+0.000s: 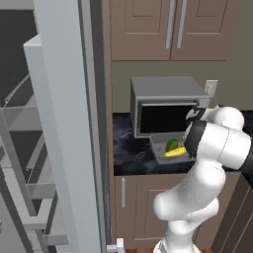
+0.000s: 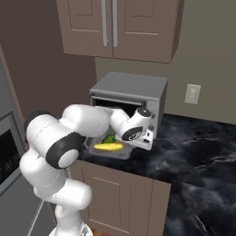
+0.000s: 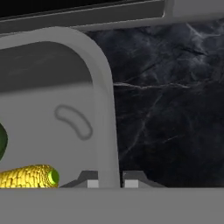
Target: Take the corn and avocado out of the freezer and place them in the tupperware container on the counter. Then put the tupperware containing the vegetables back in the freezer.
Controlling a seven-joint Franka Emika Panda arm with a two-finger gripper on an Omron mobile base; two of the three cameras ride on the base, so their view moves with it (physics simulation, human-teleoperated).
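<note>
Pincer (image 3: 109, 183) at the bottom centre of my hand view is clamped on the tupperware container (image 3: 104, 109) rim, one tip either side. Inside it, lower left, I see the corn (image 3: 28, 176) and the avocado (image 3: 2, 140); black counter (image 3: 170, 100) fills the right.

Lying flat, side by side in the grey tupperware container (image 1: 159, 151) right of centre in the left base view: yellow corn (image 1: 175, 152) nearer the front, dark green avocado (image 1: 172, 145) just behind. Resting on the black marbled desk (image 1: 126, 153). At far left, the light-grey freezer (image 1: 64, 128), door open, grey shelves showing.
</note>
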